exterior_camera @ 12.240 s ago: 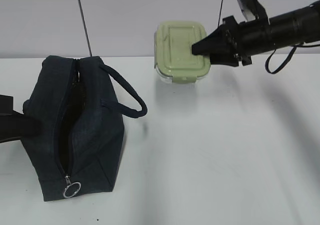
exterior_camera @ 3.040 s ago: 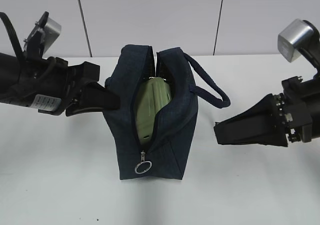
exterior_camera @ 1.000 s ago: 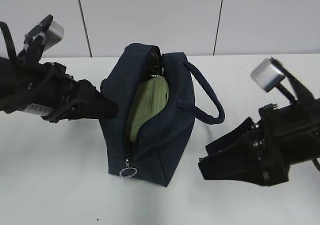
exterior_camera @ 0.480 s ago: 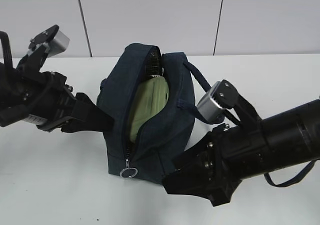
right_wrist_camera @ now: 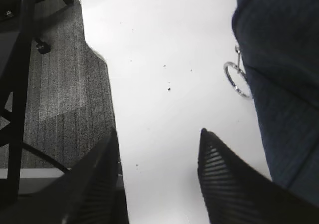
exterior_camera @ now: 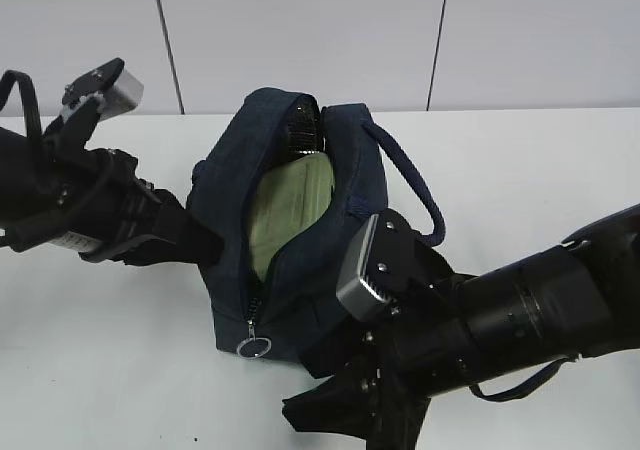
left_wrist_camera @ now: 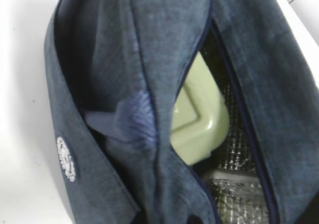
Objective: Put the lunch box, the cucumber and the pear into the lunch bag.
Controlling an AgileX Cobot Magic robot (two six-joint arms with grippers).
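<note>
The navy lunch bag [exterior_camera: 352,195] stands mid-table with its zipper open. The pale green lunch box [exterior_camera: 285,210] leans inside it, and one corner [left_wrist_camera: 199,129] shows over the silvery lining [left_wrist_camera: 234,199]. A dark glossy shape [exterior_camera: 304,128] behind the box could be the cucumber; I cannot tell. The pear is hidden. My left gripper [exterior_camera: 200,242] is at the bag's left wall; a ridge of fabric [left_wrist_camera: 149,149] runs down into its hidden jaws. My right gripper [right_wrist_camera: 158,134] stands open and empty over the table's front edge, just right of the zipper ring [right_wrist_camera: 238,79].
The bag's loop handle [exterior_camera: 415,195] hangs on its right, over my right arm [exterior_camera: 500,320], which lies low across the front right. Beyond the table's front edge lie carpeted floor [right_wrist_camera: 60,74] and a chair castor [right_wrist_camera: 43,48]. Bare white tabletop [exterior_camera: 520,170] stretches behind on the right.
My right arm has swung from the right side round to the front of the bag, gripper low at the table edge. The left gripper has pushed in closer and the bag has tipped slightly.
</note>
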